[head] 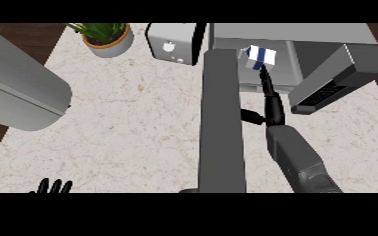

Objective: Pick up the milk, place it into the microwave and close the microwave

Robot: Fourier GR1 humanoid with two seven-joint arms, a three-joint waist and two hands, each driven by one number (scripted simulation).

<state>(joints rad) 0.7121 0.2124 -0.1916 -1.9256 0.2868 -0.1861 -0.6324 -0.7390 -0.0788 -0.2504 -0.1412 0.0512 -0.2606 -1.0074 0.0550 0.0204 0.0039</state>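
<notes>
Fig.: my right arm stretched fwd, my right robot hand (267, 82) seen edge-on as a thin dark shape, its far end meeting the milk (260, 57), a white carton w/ blue stripes. The carton sits directly ahead of the fingertips, at the mouth of the microwave (310, 47); whether it rests on the cavity floor or hangs in my hold, can't tell. Fingers hide behind the wrist line, so open vs. clenched: can't tell either. Carton's long axis looks tilted, roughly crosswise to my forearm.

The microwave door (336, 82) stands swung open to the left of the hand, its edge toward me. This tall grey slab (221, 125) runs just left of my arm, parallel to it; narrow corridor between the two, so little side room. Toaster-like box (173, 42) and potted plant (107, 37) lie further left on the desk (133, 125), well apart.

My left robot hand (52, 186) rests open, fingers up, low left edge, far from the carton. Right is the nearer by far. Judgement: next comes release, straight pull-back, then door swing; risk = clipping the door edge.
</notes>
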